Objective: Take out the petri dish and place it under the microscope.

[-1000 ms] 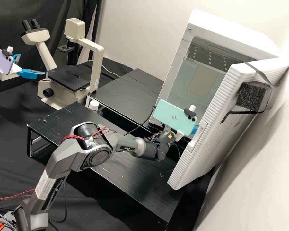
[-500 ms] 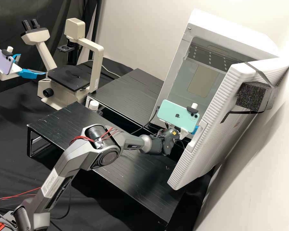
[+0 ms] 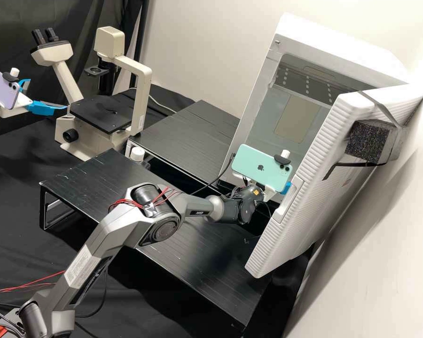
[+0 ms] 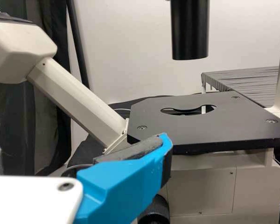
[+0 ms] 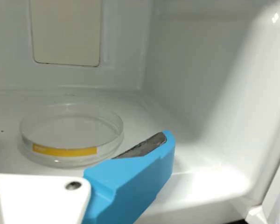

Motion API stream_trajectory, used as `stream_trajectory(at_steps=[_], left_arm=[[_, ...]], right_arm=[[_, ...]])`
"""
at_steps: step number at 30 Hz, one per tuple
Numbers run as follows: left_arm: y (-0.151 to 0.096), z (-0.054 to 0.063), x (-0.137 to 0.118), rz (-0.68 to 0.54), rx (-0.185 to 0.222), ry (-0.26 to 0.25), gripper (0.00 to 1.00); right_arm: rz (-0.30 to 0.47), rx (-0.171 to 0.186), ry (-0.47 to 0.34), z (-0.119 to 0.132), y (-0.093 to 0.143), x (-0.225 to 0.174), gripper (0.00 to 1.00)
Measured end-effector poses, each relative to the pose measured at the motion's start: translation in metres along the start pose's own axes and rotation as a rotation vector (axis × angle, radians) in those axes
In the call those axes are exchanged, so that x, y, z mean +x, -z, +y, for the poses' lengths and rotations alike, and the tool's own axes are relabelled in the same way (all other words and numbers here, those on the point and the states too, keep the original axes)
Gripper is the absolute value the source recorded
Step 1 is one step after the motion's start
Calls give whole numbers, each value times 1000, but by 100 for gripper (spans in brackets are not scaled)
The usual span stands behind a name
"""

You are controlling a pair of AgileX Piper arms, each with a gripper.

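Starting at the right gripper (image 3: 285,188), white with bright blue fingers: wide apart, going by the right wrist view. Carrying a mint-green phone (image 3: 261,168) on top. In the high view, poked in behind the ribbed white door (image 3: 282,239) of a tall white cabinet (image 3: 336,47), so mostly hidden. Way more to see in the right wrist view: just ahead of the gripper, a clear, round, shallow petri dish (image 5: 72,133) with a yellow strip (image 5: 65,151) on its side, flat on the cabinet's white floor (image 5: 135,121). Can't tell if touching the nearby finger (image 5: 140,177). Behind that, a pale beige panel (image 5: 66,32) in the back wall. Well apart from the right gripper, back in the high view: a cream microscope (image 3: 143,94) with a flat black stage (image 3: 98,115). Pretty near it, the left gripper (image 3: 49,94), same blue fingers, also spread, with a lavender phone (image 3: 2,87) on top. From its wrist view, a rounded cutout (image 4: 196,110) in the stage and a black cylinder (image 4: 190,32) above.
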Motion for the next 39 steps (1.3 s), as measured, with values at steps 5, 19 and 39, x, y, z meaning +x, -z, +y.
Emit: stream_trajectory(at_steps=[5,19,39], left_arm=[[0,0,0,0,0,0,100],[0,0,0,0,0,0,100],[0,0,0,0,0,0,100]], right_arm=[[-12,35,-8,-1,-3,1,100],[-19,47,-7,-2,-2,1,0],[6,21,12,-7,10,6,0]])
